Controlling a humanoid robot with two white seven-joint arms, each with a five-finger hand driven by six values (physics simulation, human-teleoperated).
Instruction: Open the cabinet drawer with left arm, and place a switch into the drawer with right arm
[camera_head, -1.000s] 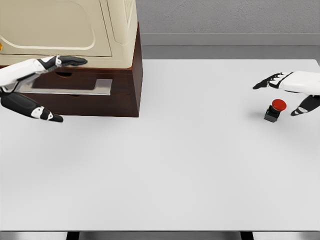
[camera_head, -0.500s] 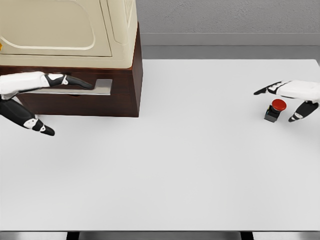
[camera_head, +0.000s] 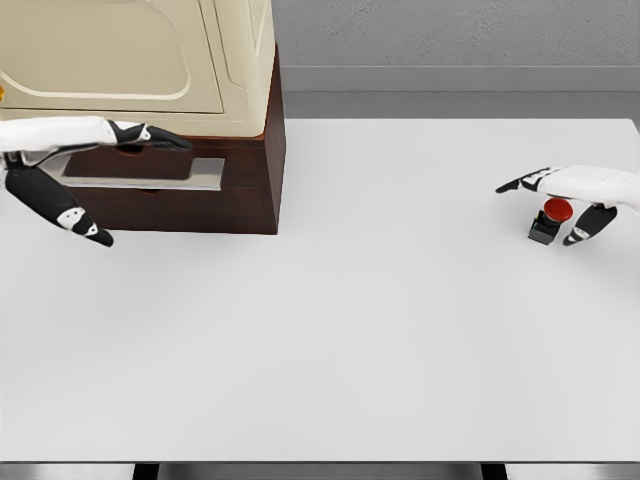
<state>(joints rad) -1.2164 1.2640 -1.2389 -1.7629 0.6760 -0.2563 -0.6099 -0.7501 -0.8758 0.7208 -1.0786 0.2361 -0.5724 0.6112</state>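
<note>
Beneath the right hand (camera_head: 585, 192), whose fingers are spread without gripping, sits the red-capped switch (camera_head: 549, 220) on the tabletop (camera_head: 380, 320). Far across, the left hand (camera_head: 70, 160) reaches with fingers extended at the cabinet drawer (camera_head: 140, 172), which is still shut.

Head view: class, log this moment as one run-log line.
left hand: open, at dark wooden cabinet drawer | right hand: open over red-buttoned black switch | switch: on table
</note>
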